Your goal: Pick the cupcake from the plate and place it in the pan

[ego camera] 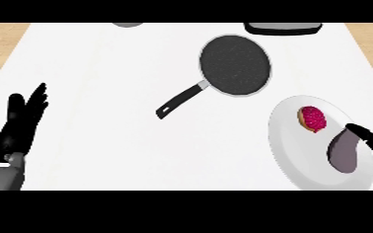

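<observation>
The cupcake [313, 118] lies tipped on the white plate [291, 148] at four o'clock, its pink top facing up and its long axis running twelve to six. The pan [235, 65] sits at one o'clock, handle toward seven. The left hand [22, 123] rests spread at nine o'clock. Of the right hand [360, 133] only a dark tip shows at the plate's right edge; its fingers cannot be made out.

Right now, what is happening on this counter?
The cupcake lies on the white plate at the right, not yet picked up. The right hand comes in at the plate's right edge, close to the cupcake without touching it. The pan sits empty beyond the plate. The left hand rests open at the left edge.
</observation>
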